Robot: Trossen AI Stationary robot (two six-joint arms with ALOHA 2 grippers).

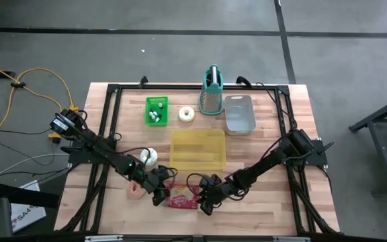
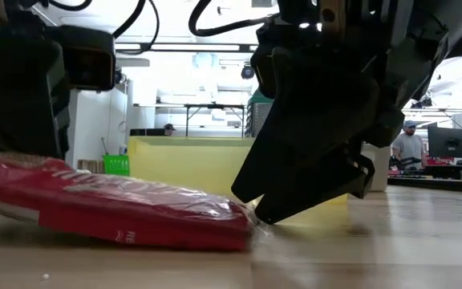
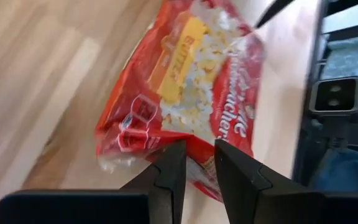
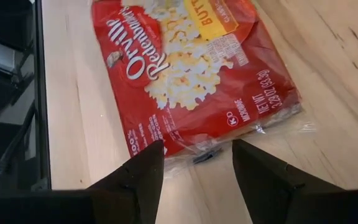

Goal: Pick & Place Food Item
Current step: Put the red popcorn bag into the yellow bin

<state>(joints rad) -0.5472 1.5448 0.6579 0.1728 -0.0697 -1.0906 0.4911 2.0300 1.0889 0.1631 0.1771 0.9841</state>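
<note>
Crinkled red plastic fills the near foreground: a flat popcorn packet (image 2: 119, 210) with glossy film, a yellow panel and a clear sealed fringe along its edges, lying on the pale wood-grain bench (image 1: 274, 208) near its front edge, between the two arms. Left gripper (image 3: 197, 168) sits at one short end of the packet, its dark, blocky, wedge-shaped jaws drawn close with only a narrow gap, and the packet's edge lies in that gap, pinched. Right gripper (image 4: 194, 163) is at the opposite end, jaws spread wide on either side of the clear fringe, released and holding nothing. Behind the packet rests a shallow translucent yellow tray (image 1: 198, 149), rectangular with rounded corners. Farther back stand a grey plastic tub (image 1: 240, 113), a teal-handled grater (image 1: 211, 91), a green tray (image 1: 156, 110) and a white roll (image 1: 187, 115).
</note>
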